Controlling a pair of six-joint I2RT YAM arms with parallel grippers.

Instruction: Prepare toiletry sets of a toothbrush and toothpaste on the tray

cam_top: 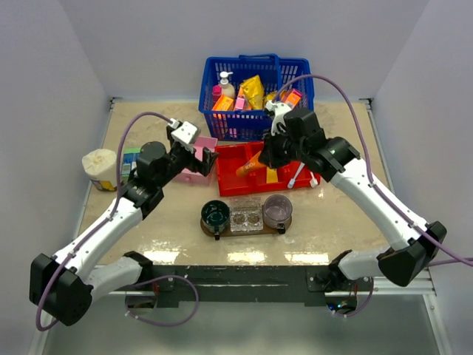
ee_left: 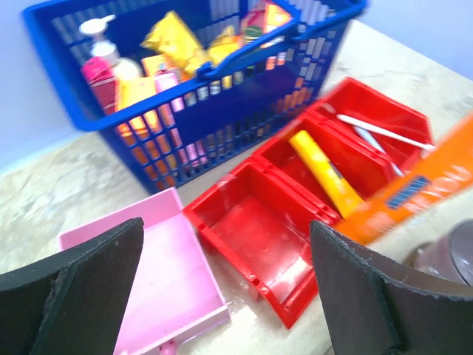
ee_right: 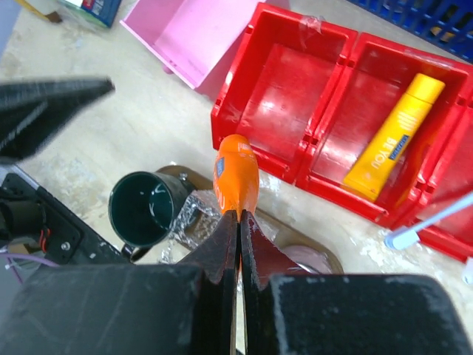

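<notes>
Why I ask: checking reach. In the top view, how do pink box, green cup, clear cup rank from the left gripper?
1. pink box, under left gripper.
2. green cup, left end of tray.
3. clear cup, tray's right end.

Robotics lab cell: plain white panels (cam_top: 44, 74) wall in a beige stone-look table (cam_top: 332, 222), with 2 robot arms (cam_top: 111, 222) bolted to its near edge and purple cables (cam_top: 174, 299) trailing.

Left gripper (ee_left: 225, 244) is seen with jaws spread wide; pink box (ee_left: 159, 274) and red bin (ee_left: 251, 237) are framed between. A yellow toothpaste (ee_left: 325, 171) is lodged in the middle compartment, a toothbrush (ee_left: 384, 132) in the end one. An orange toothpaste (ee_left: 414, 192), blurred, is recorded at right.
</notes>
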